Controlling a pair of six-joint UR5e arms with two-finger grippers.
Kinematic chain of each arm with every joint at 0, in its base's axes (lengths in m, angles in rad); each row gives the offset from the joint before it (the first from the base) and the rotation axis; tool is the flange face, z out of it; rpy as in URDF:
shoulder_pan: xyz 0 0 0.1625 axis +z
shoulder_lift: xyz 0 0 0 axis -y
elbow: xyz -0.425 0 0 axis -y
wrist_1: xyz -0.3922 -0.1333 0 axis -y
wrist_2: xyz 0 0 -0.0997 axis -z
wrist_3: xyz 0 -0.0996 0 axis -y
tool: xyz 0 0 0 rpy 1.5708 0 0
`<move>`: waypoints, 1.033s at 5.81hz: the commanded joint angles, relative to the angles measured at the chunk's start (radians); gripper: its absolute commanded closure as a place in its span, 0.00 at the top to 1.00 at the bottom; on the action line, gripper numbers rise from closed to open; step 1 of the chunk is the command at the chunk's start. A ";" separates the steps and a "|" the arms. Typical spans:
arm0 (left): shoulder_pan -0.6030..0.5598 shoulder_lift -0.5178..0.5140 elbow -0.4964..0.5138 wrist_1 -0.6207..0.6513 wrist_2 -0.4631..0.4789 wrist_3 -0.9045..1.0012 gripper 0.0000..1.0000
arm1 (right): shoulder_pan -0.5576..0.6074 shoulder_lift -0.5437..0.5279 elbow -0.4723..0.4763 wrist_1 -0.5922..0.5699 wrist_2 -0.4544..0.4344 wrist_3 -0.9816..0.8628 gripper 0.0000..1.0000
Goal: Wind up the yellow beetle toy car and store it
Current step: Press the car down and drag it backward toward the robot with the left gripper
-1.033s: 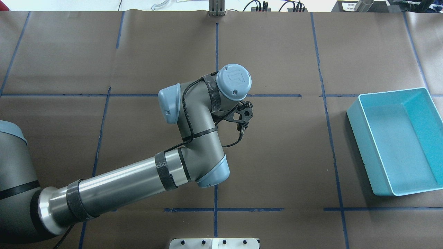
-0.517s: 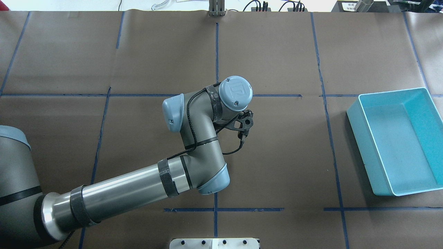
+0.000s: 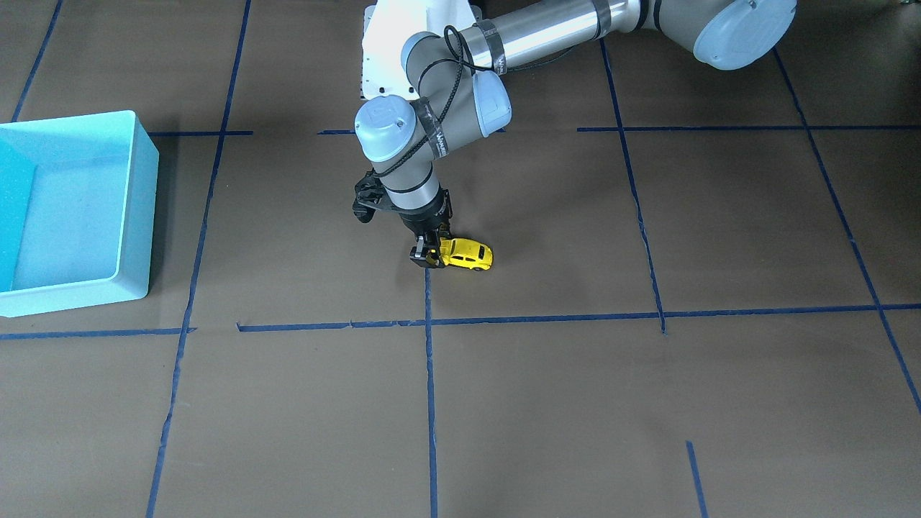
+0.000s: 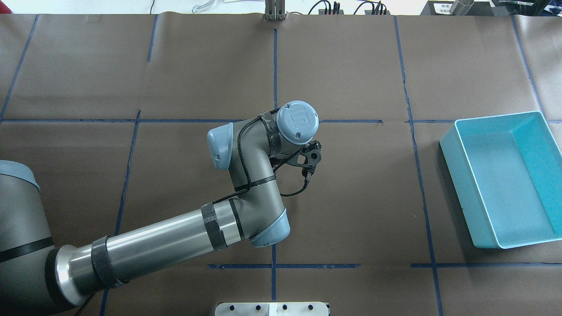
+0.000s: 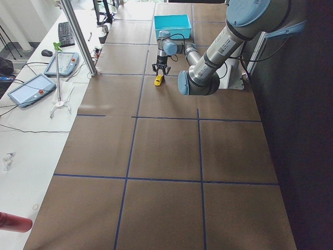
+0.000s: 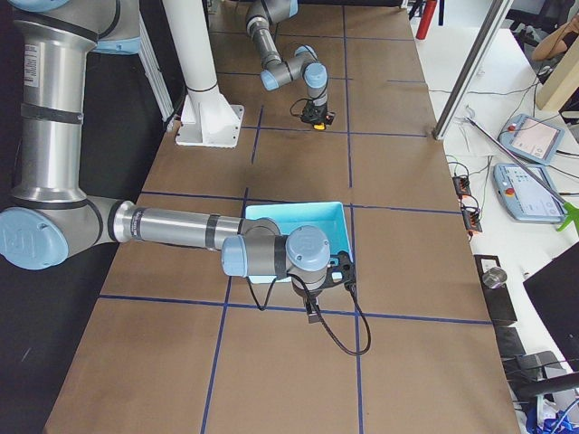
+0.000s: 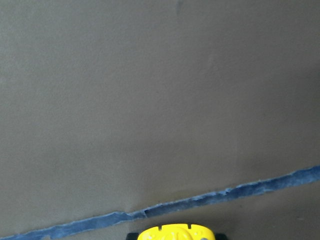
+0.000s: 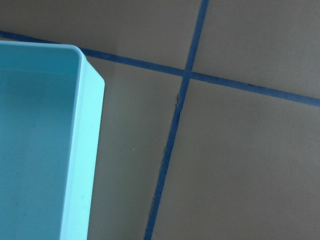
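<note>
The left claw [image 3: 426,255] pinches one end of the yellow beetle toy car [image 3: 469,255] — the car lies long-ways on the tabletop [image 3: 647,403] (sticking out away from the blue bin [image 3: 140,216]).

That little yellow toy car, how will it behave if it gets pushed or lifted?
The toy car sits on wheels, so a push probably rolls it. It looks tiny beside the left gripper, so likely light. Its rounded shell may slip.
</note>
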 commanded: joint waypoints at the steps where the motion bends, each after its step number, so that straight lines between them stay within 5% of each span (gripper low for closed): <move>1: -0.001 -0.004 -0.025 -0.006 -0.028 -0.191 0.00 | 0.001 0.000 0.000 0.001 0.000 -0.002 1.00; 6: -0.003 -0.006 -0.024 -0.196 -0.137 -0.282 0.00 | 0.001 0.000 0.000 0.001 0.000 -0.002 1.00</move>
